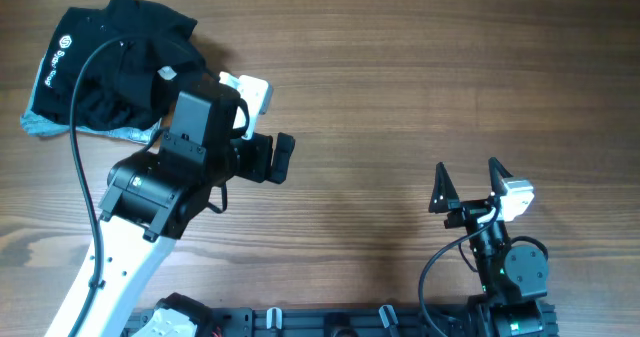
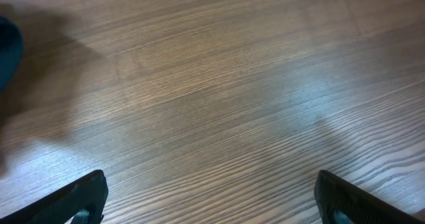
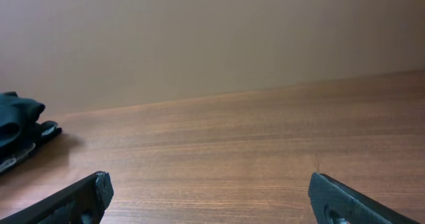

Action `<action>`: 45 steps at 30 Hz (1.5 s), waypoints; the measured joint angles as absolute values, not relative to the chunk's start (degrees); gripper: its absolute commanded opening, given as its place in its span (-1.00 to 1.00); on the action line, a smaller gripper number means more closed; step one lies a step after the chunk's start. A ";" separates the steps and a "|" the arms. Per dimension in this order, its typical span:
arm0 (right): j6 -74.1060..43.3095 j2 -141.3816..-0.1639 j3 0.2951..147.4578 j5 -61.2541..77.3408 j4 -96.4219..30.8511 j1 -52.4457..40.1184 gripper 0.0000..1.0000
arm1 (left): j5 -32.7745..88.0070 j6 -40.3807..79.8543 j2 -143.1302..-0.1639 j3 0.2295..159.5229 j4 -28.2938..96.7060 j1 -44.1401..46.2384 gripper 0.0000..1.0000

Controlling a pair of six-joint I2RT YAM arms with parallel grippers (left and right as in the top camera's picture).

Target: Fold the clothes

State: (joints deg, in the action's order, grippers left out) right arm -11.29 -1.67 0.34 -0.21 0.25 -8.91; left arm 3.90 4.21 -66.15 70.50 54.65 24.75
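Note:
A crumpled black garment (image 1: 110, 62) with a white logo lies at the table's far left corner, on top of a grey piece of cloth (image 1: 40, 125). It also shows at the left edge of the right wrist view (image 3: 16, 121). My left gripper (image 1: 275, 158) is open and empty, to the right of the pile and over bare wood (image 2: 211, 191). My right gripper (image 1: 467, 177) is open and empty near the front right, far from the clothes (image 3: 209, 187). A dark blurred shape (image 2: 6, 51) sits at the left edge of the left wrist view.
The wooden table (image 1: 420, 67) stretches to the right of the pile. A black cable (image 1: 78, 147) loops from the left arm over the clothes. A plain wall (image 3: 212, 31) stands behind the table's far edge.

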 measured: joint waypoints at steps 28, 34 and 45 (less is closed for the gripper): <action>-11.64 -2.33 0.34 -0.21 0.23 -8.91 1.00 | 5.30 5.69 -29.28 41.60 27.11 0.80 1.00; -11.68 -2.42 0.34 -0.21 0.23 -8.91 1.00 | 5.85 6.35 -11.64 24.29 16.91 -0.78 1.00; -11.68 -2.42 0.34 -0.21 0.23 -8.91 0.99 | 5.85 7.42 -0.82 1.26 -2.17 -1.32 1.00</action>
State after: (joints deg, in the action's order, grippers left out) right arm -11.68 -2.42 0.34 -0.21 0.23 -8.91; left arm 5.85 7.42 -0.82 1.26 -2.17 -1.32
